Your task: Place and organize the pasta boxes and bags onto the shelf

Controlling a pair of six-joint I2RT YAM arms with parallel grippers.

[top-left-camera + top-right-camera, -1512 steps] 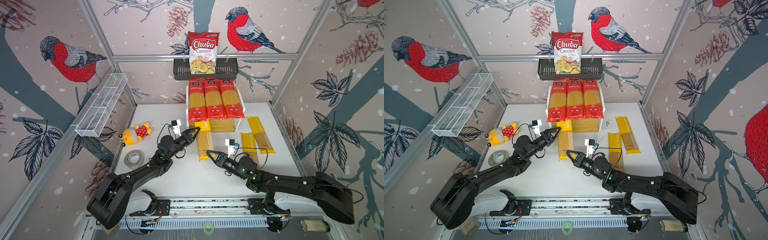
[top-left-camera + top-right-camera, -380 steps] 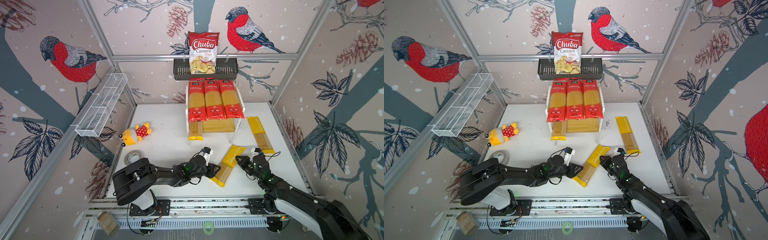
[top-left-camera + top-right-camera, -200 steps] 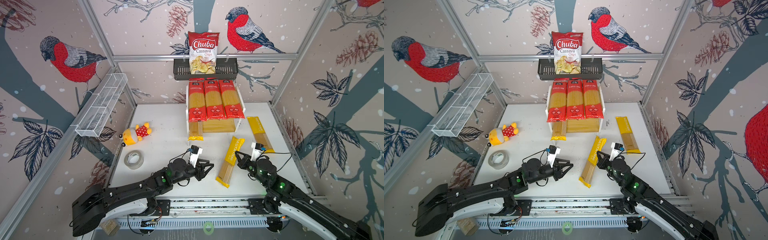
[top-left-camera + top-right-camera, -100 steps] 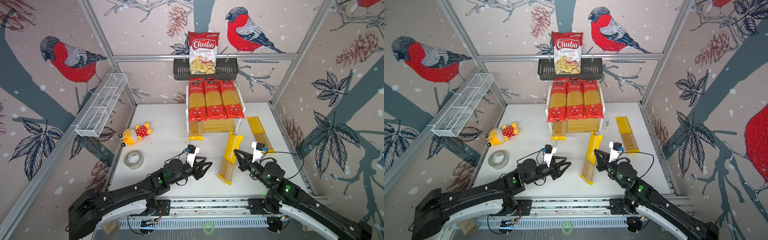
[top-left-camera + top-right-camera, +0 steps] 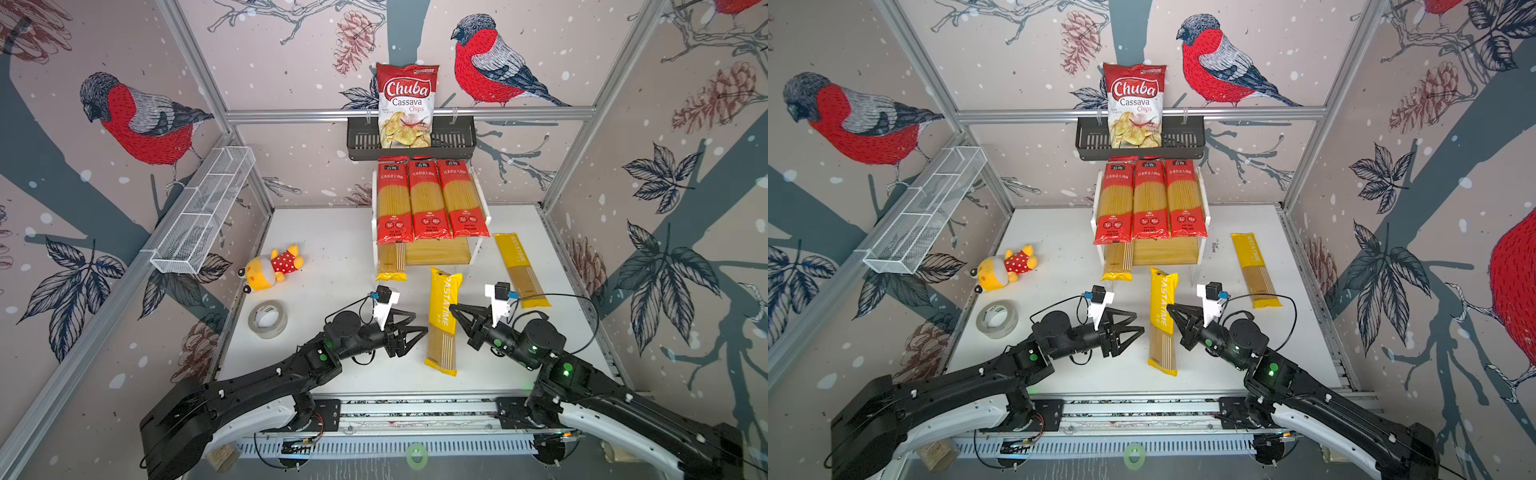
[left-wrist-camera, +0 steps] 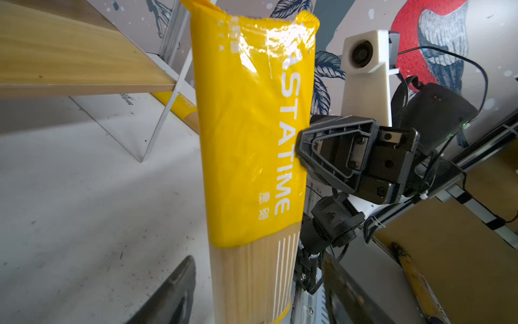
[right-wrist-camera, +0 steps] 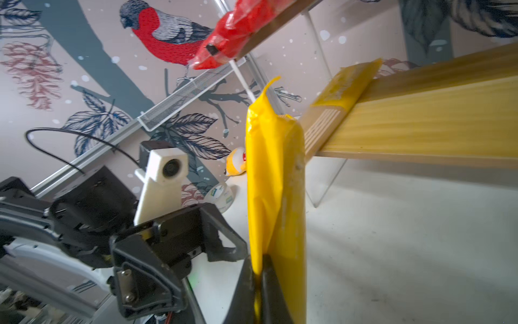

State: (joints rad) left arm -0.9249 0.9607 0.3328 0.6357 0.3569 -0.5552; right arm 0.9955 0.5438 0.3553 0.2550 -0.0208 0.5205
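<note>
Three red pasta packs point(image 5: 428, 201) lie side by side on the top tier of the shelf point(image 5: 440, 253). One yellow pack point(image 5: 391, 259) lies on the lower tier at the left, its end sticking out. My right gripper point(image 5: 455, 309) point(image 7: 259, 261) is shut on the side edge of a second yellow PASTATIME pack point(image 5: 444, 320) point(image 7: 276, 182), which is raised in front of the shelf and points at it. My left gripper point(image 5: 419, 328) point(image 6: 256, 263) is open just left of this pack point(image 6: 252, 140), not touching it. A third yellow pack point(image 5: 519, 268) lies on the table at the right.
A Chuba chips bag point(image 5: 409, 106) stands in the black basket point(image 5: 361, 141) above the shelf. A white wire basket point(image 5: 203, 212) hangs on the left wall. A plush toy point(image 5: 272, 268) and a tape roll point(image 5: 268, 319) lie on the table's left side.
The left gripper has opened and let go of the yellow pack. The right gripper has raised the pack and swung it from a slant to point at the shelf.
</note>
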